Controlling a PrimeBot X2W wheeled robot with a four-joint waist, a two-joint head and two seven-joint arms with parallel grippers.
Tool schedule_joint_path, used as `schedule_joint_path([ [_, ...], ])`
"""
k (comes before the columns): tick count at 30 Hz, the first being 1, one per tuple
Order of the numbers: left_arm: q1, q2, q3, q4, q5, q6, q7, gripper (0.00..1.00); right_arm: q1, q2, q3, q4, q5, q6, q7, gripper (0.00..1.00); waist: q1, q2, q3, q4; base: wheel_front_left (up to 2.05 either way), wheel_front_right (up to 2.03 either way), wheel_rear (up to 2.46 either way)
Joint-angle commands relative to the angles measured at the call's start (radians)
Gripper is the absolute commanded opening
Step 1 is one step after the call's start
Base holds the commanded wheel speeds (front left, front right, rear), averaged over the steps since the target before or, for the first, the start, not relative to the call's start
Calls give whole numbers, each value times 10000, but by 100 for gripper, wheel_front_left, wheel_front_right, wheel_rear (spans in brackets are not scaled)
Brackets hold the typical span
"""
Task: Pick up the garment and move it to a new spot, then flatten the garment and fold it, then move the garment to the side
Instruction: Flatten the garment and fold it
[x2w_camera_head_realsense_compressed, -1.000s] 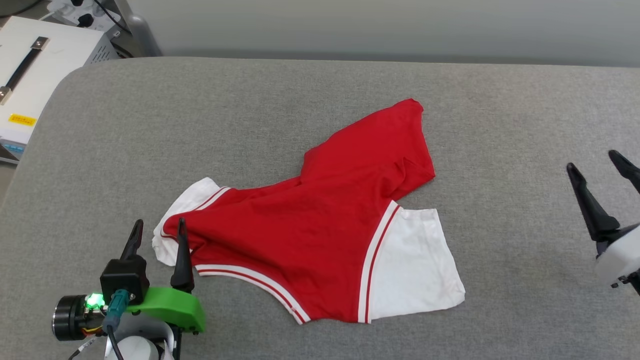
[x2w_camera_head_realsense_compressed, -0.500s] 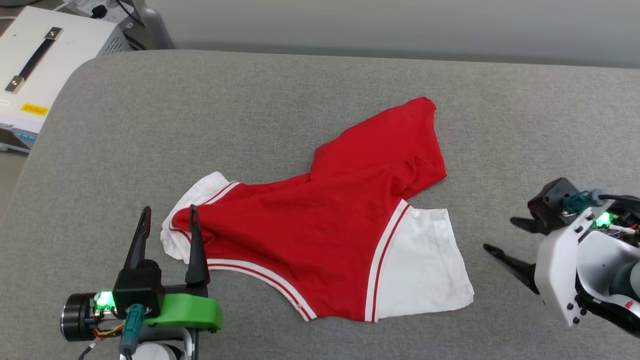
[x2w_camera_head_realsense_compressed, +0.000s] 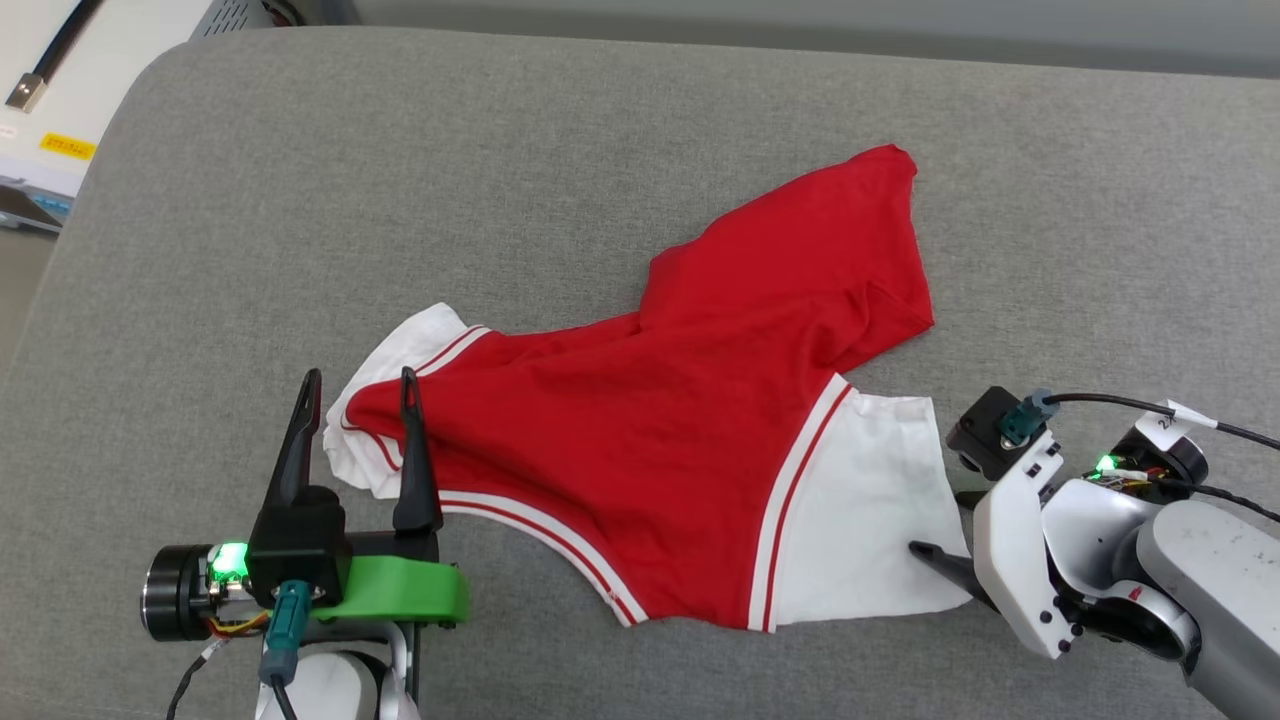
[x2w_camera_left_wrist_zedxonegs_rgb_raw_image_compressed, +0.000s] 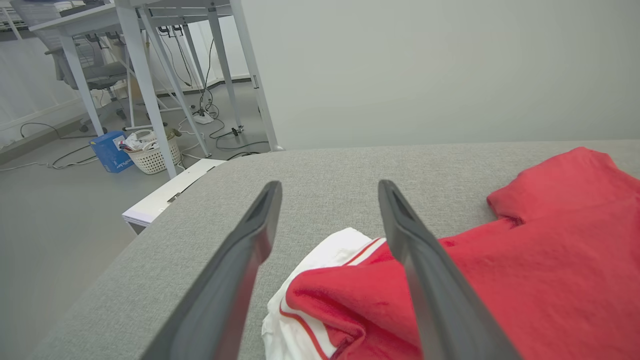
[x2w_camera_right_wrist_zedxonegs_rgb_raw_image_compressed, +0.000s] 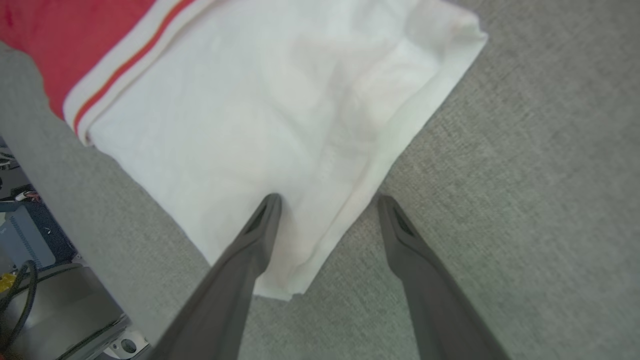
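The garment (x2w_camera_head_realsense_compressed: 680, 440), a red jersey T-shirt with white sleeves and red-white trim, lies crumpled on the grey padded surface (x2w_camera_head_realsense_compressed: 300, 200). My left gripper (x2w_camera_head_realsense_compressed: 360, 375) is open at the garment's left end. In the left wrist view (x2w_camera_left_wrist_zedxonegs_rgb_raw_image_compressed: 330, 184) its right finger crosses the red fold (x2w_camera_left_wrist_zedxonegs_rgb_raw_image_compressed: 500, 280), with the bunched white sleeve (x2w_camera_left_wrist_zedxonegs_rgb_raw_image_compressed: 325, 250) between the fingers. My right gripper (x2w_camera_head_realsense_compressed: 940, 520) is open and points left at the near right corner of the other white sleeve (x2w_camera_head_realsense_compressed: 860, 520). In the right wrist view (x2w_camera_right_wrist_zedxonegs_rgb_raw_image_compressed: 328, 198) one finger lies over the sleeve (x2w_camera_right_wrist_zedxonegs_rgb_raw_image_compressed: 275, 100) and the other over bare padding.
A white case (x2w_camera_head_realsense_compressed: 40, 100) with a black handle stands off the surface's far left corner. The left wrist view shows white table legs (x2w_camera_left_wrist_zedxonegs_rgb_raw_image_compressed: 145, 85), a basket (x2w_camera_left_wrist_zedxonegs_rgb_raw_image_compressed: 152, 152) and a blue box (x2w_camera_left_wrist_zedxonegs_rgb_raw_image_compressed: 109, 152) on the floor beyond the rounded left edge.
The head camera has tilted down, shifting the whole picture. My right gripper swung in from the right edge, turned to point left and reached the white sleeve's corner. The left gripper holds its place by the garment.
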Motion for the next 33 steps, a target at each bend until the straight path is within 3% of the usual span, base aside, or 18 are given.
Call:
schedule_joint_path([
  [1, -212, -100, 57, 23, 148, -77, 1, 100, -144, 96, 279, 320, -24, -7, -24, 100, 0, -1, 259, 172, 0, 0, 0],
  [7, -258, -325, 253, 92, 332, -224, 1, 100, -159, 287, 1302, 1209, 244, -7, -146, 100, 0, -1, 363, 214, 0, 0, 0],
  [8, -241, -347, 291, 107, 356, -238, 1, 100, -199, 277, 1388, 1222, 281, -7, -272, 72, 0, -1, 334, 195, 0, 0, 0],
  [9, -205, -371, 341, 124, 382, -256, 1, 100, -276, 243, 1467, 1205, 290, -7, -493, 4, 0, -1, 286, 162, 0, 0, 0],
  [10, -85, -416, 471, 194, 440, -304, 1, 100, -513, 44, 1466, 1083, 265, -7, -1161, 0, 0, -1, 75, 48, 0, 0, 0],
  [16, 208, -451, 769, 262, 515, -397, 1, 100, -643, -831, 334, 361, 400, -7, -2539, 0, 0, -1, -444, -223, 0, 0, 0],
  [24, 481, -531, 1010, 384, 583, -553, 1, 100, 637, -2072, -1733, -42, 1131, -7, -2790, 0, 0, -1, -703, -504, 0, 0, 0],
  [28, 534, -565, 1081, 493, 636, -639, 1, 100, 1506, -2301, -2739, 531, 1492, -7, -2705, 0, 0, -1, -701, -558, 0, 0, 0],
  [33, 523, -585, 1161, 653, 674, -784, 1, 100, 2310, -2085, -3542, 1629, 1815, -7, -2603, 0, 0, -1, -617, -528, 0, 0, 0],
])
